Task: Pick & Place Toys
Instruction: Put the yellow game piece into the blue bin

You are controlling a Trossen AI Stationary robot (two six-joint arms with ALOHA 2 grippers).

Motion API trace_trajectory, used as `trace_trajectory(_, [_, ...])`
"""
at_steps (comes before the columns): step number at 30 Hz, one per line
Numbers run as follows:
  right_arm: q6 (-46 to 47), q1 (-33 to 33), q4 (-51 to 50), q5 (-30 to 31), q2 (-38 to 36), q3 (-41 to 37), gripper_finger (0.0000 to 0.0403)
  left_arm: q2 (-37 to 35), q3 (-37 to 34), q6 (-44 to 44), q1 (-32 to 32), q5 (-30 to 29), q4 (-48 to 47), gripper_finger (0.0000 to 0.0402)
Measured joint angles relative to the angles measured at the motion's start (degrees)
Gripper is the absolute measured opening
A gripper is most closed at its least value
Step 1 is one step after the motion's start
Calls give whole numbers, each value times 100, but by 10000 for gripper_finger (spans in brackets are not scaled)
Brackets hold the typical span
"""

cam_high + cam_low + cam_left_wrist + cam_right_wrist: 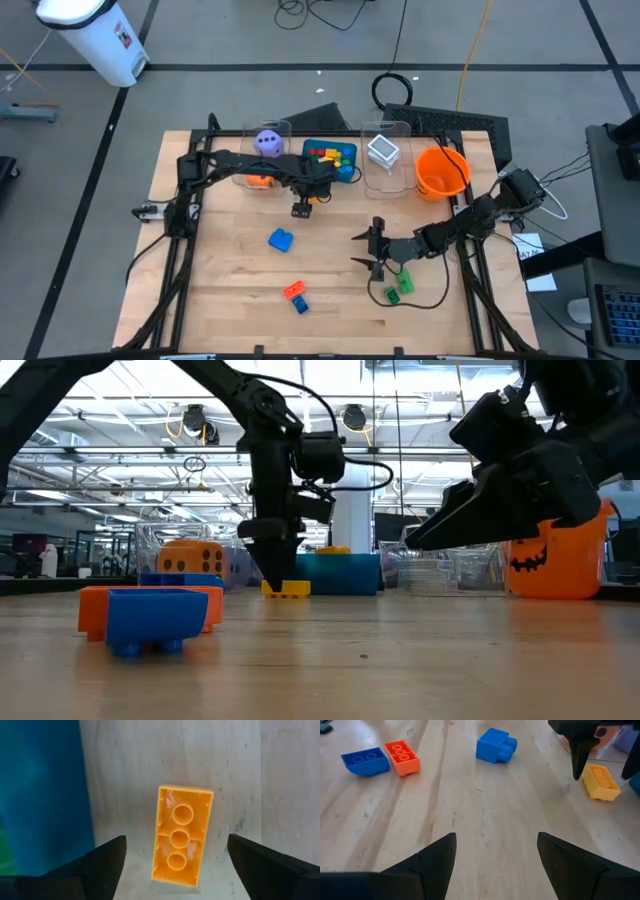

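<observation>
Your left claw (172, 865) gapes wide around one yellow brick (181, 841), gripping nothing; the brick lies mid-frame on the worktop (230, 270). Your right claw (495, 855), open, empty, is near the green bricks (398, 288).

A yellow brick (181, 842) lies on the pale wooden table (230, 275). Blue bricks (281, 240) and an orange brick (402, 756) nearby. The purple die (267, 142) has dark dots; the orange bowl (556, 555) wears a black pumpkin face.
</observation>
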Motion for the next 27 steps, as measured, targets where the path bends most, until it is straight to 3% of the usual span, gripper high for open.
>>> trace_trajectory(7, [-77,-243,0,-860,0,0,270,120,0,16,208,369,-46,282])
trace_trajectory(16, [125,-304,40,-876,0,0,270,-51,0,84,282,275,-110,126])
trace_trajectory(27, [156,-334,116,-872,-2,0,270,-1625,4,271,65,-452,-379,127])
